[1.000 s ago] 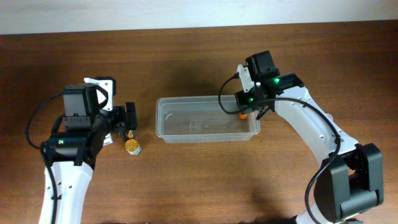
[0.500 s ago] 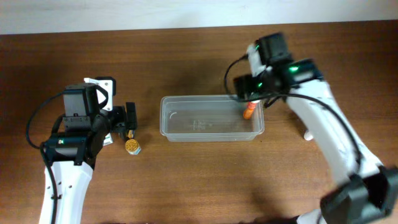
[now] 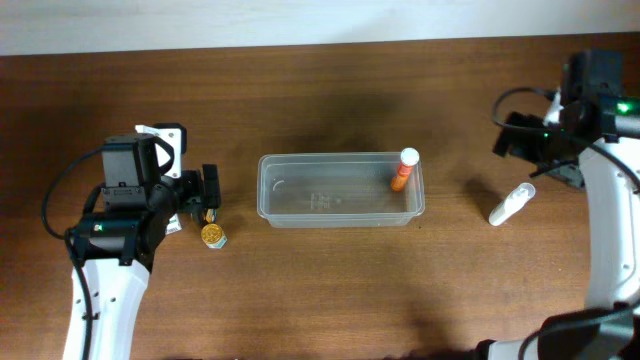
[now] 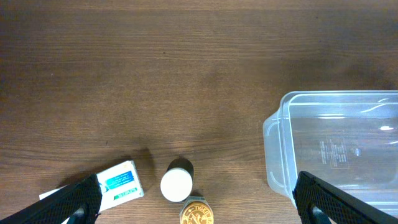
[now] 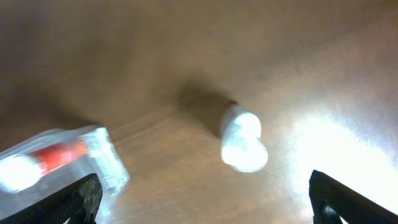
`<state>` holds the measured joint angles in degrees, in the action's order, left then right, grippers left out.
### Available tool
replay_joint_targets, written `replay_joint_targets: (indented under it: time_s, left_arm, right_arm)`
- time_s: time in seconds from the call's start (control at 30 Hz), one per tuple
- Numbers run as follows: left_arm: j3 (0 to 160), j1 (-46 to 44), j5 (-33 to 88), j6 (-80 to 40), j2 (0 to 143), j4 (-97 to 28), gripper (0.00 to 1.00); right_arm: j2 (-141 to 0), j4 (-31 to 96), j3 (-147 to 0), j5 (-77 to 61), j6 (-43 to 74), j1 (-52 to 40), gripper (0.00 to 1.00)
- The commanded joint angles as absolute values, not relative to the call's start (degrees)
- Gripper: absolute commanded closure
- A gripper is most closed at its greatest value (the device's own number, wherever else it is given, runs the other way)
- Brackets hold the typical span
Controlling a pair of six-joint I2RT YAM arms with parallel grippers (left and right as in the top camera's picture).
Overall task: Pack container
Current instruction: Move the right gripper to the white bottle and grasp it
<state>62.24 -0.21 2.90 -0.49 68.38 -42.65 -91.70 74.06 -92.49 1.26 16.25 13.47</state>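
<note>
Retreating right claw (image 5: 205, 202) hung spread, empty, upper right, near white plastic tube (image 3: 510, 204) | orange white-capped bottle (image 3: 402, 172) now stood in clear rectangular plastic container (image 3: 320, 203), frame centre | one item judged packed | left claw (image 3: 207, 192) spread.

I see a brown wooden tabletop (image 3: 320, 290) carrying the container (image 3: 266, 190) near its middle. Well right of the container, a white tube (image 3: 511, 204) stands upright. Left of the container, close together, sit a box (image 4: 121, 185), a white-capped bottle (image 4: 176, 183) and a gold-lidded jar (image 3: 213, 235).
</note>
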Motion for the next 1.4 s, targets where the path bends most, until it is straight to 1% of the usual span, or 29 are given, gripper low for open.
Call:
replay_joint_targets:
  time_s: [0.0,0.23,0.4,0.43,0.5,0.6,0.63,0.67,0.77,0.8,0.93,1.0,1.03,1.17,1.27,1.37]
  left_arm:
    - [63.3,-0.4,3.7,-0.8,68.7,-42.5,0.01]
    - [63.3,-0.4,3.7,-0.8,68.7,-42.5,0.00]
    - [63.3,-0.4,3.7,-0.8,68.7,-42.5,0.01]
    - [63.3,-0.4,3.7,-0.8,68.7,-42.5,0.01]
    - [63.3,-0.4,3.7,-0.8,68.7,-42.5,0.01]
    - [63.3,-0.4,3.7,-0.8,68.7,-42.5,0.01]
    - [63.3,-0.4,3.7,-0.8,68.7,-42.5,0.01]
    - [63.3,-0.4,3.7,-0.8,68.7,-42.5,0.01]
    - [63.3,-0.4,3.7,-0.8,68.7,-42.5,0.01]
    - [63.3,-0.4,3.7,-0.8,68.7,-42.5,0.01]
    - [63.3,-0.4,3.7,-0.8,68.7,-42.5,0.01]
    - [63.3,-0.4,3.7,-0.8,68.7,-42.5,0.01]
    - [63.3,-0.4,3.7,-0.8,68.7,-42.5,0.01]
    - [63.3,-0.4,3.7,-0.8,68.7,-42.5,0.01]
    - [63.3,-0.4,3.7,-0.8,68.7,-42.5,0.01]
    - [63.3,-0.4,3.7,-0.8,68.7,-42.5,0.01]
  right_arm:
    - [-93.0,72.8,-86.9,0.0,17.7,17.5,0.02]
    - [-93.2,63.1,-75.2,-3.2,16.9,21.6,0.01]
    - [-93.2,60.8,-73.9,-3.2,15.5,21.6,0.01]
    - [-93.2,60.8,-73.9,-3.2,15.5,21.6,0.03]
    - [-93.2,60.8,-73.9,-3.2,15.5,21.6,0.14]
    - [-93.2,60.8,-73.9,-3.2,15.5,21.4,0.43]
    - [-93.2,60.8,-73.9,-3.2,15.5,21.4,0.50]
    - [-93.2,60.8,-73.9,-3.3,15.5,21.4,0.53]
    - [-93.2,60.9,-73.9,-3.5,15.5,21.3,0.53]
    - [-93.2,60.8,-73.9,-3.7,15.4,21.3,0.56]
    - [-93.2,60.8,-73.9,-4.1,15.4,21.0,0.70]
    - [-93.2,60.8,-73.9,-4.1,15.4,20.5,0.80]
    - [-93.2,60.8,-73.9,-4.1,15.4,20.2,0.84]
    - [-93.2,60.6,-73.9,-4.1,15.4,18.7,0.85]
    - [-93.2,60.2,-73.9,-4.1,15.2,17.8,0.89]
    - [-93.2,60.5,-74.7,-4.3,15.2,16.8,0.90]
